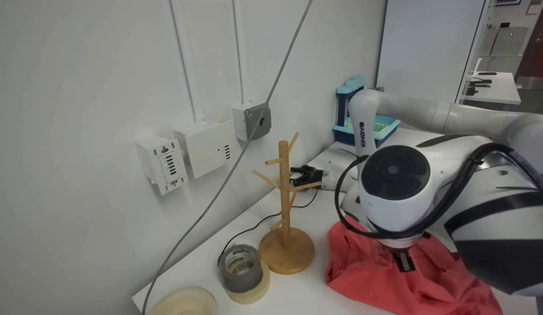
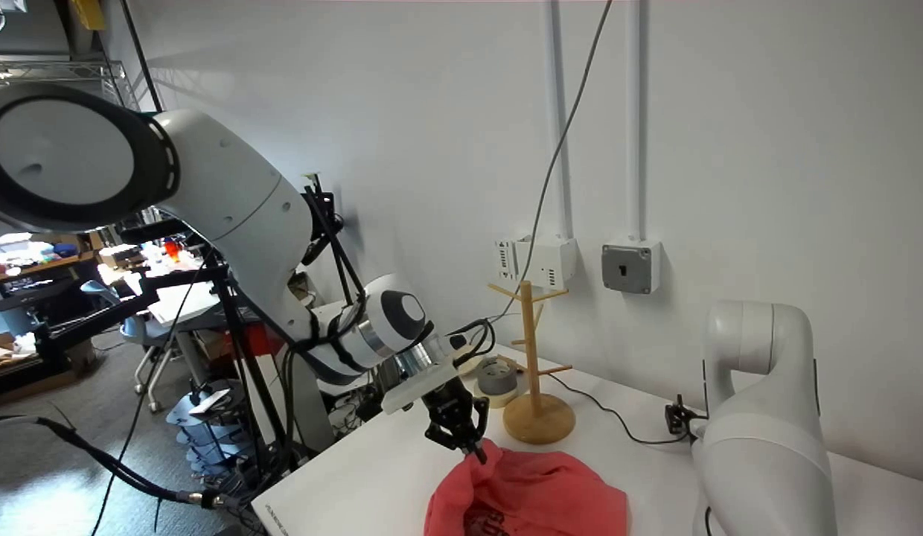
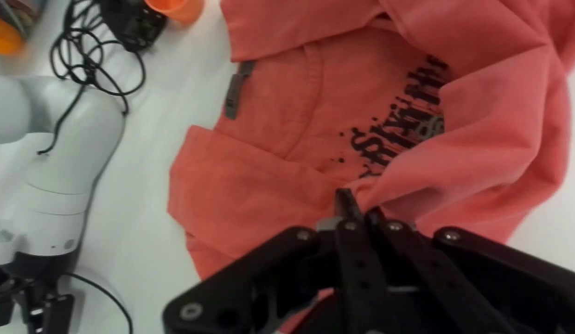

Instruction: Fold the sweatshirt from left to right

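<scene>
Sweatshirt (image 3: pixel 357 125) below the hand (image 3: pixel 360 204), one fold in its grip.

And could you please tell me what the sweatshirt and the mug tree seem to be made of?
The sweatshirt looks like matte fabric, given its soft folds and seams; I can't tell the fiber. The mug tree is probably smooth wood, judging by its warm tan color.

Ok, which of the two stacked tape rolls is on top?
The grey duct tape: it sits on the cream masking tape, which lies beneath it on the white table.
</scene>
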`<move>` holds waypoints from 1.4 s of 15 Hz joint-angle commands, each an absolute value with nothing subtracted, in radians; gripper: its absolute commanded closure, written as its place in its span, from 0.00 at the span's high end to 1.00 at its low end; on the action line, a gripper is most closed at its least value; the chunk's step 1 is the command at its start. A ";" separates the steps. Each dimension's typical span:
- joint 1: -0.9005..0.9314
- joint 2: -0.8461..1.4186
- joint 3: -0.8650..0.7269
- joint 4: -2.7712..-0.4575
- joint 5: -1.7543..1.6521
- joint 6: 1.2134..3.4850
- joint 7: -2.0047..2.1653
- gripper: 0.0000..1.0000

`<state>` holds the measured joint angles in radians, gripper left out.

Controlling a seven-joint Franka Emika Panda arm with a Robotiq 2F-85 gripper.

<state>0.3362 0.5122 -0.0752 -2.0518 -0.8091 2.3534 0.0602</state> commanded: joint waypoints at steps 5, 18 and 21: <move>0.331 0.578 -0.076 -1.974 -1.299 2.196 0.423 0.01; 0.242 0.792 0.028 -1.824 -1.581 1.973 1.020 0.29; 0.232 0.820 0.038 -1.799 -1.582 1.968 1.100 0.44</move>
<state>0.2641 0.7772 0.0060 -1.8504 -1.5581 2.0018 1.0290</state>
